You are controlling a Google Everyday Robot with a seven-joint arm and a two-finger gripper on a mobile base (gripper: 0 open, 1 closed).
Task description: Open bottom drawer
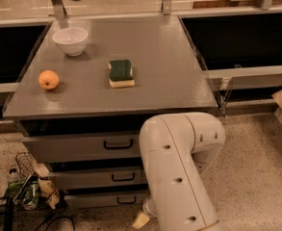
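The bottom drawer (97,199) is the lowest and shallowest of three grey fronts under the grey table, with a small black loop handle (126,200). It looks about flush with the drawers above. My white arm (179,167) reaches down in front of the drawers' right half and hides it. My gripper (141,220) shows only as a tan tip near the floor, just below and right of the bottom drawer's handle.
The middle drawer (92,179) and top drawer (78,148) sit above it. On the table top (169,71) are a white bowl (70,41), an orange (48,79) and a green-yellow sponge (121,73). Cables and clutter (27,191) lie on the floor at left.
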